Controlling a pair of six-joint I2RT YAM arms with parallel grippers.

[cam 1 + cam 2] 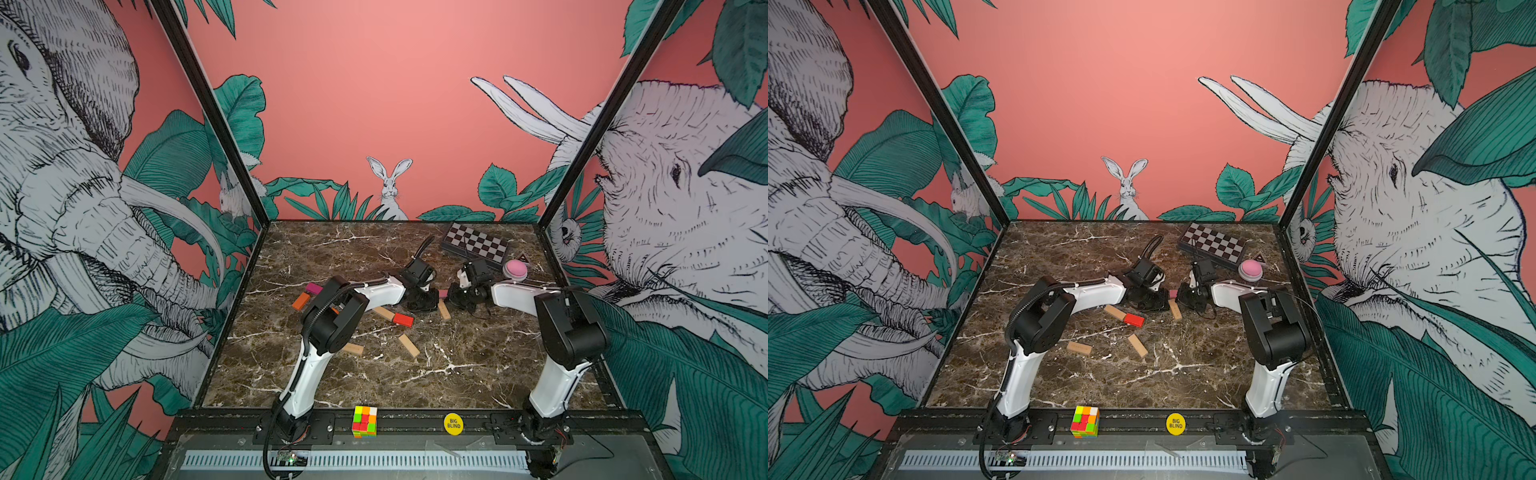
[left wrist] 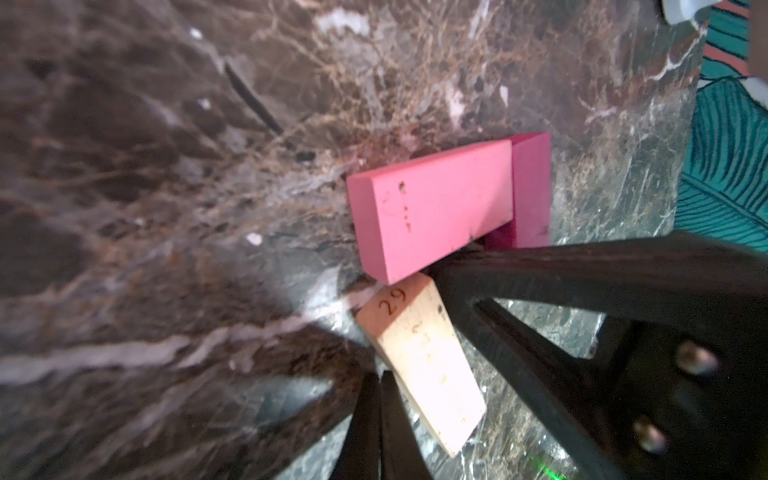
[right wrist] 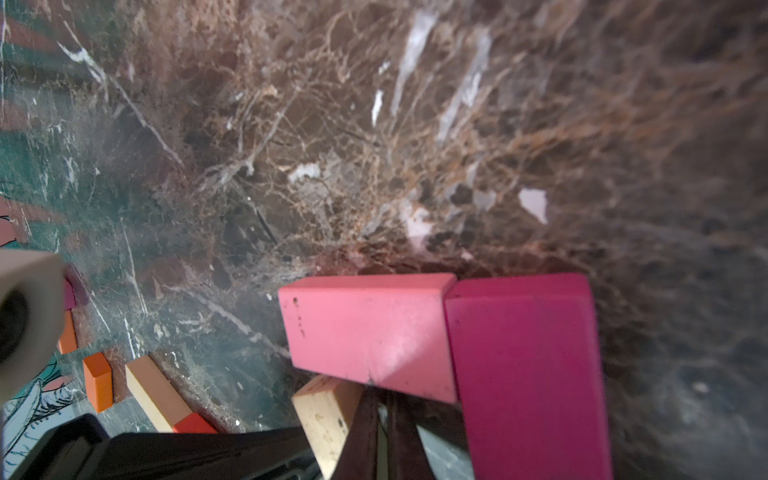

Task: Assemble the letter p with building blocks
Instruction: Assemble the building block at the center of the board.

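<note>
You have a multicoloured puzzle cube (image 1: 365,421) on the black front rail (image 1: 415,419), with a yellow disc (image 1: 453,423) marked BIG BLIND further along it. Towards the back right of the brown marble table (image 1: 457,374) lies a black-and-white checkered box (image 1: 475,244). Just beside it you see a rounded pink object (image 1: 515,269) and a small black triangle (image 1: 523,258).

Likely a lab robot booth: jungle-print panels (image 1: 62,187) around marble tabletop (image 1: 457,374).

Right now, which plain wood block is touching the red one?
The tan block lying end to end with the red block; the other tan blocks lie apart from it.
</note>
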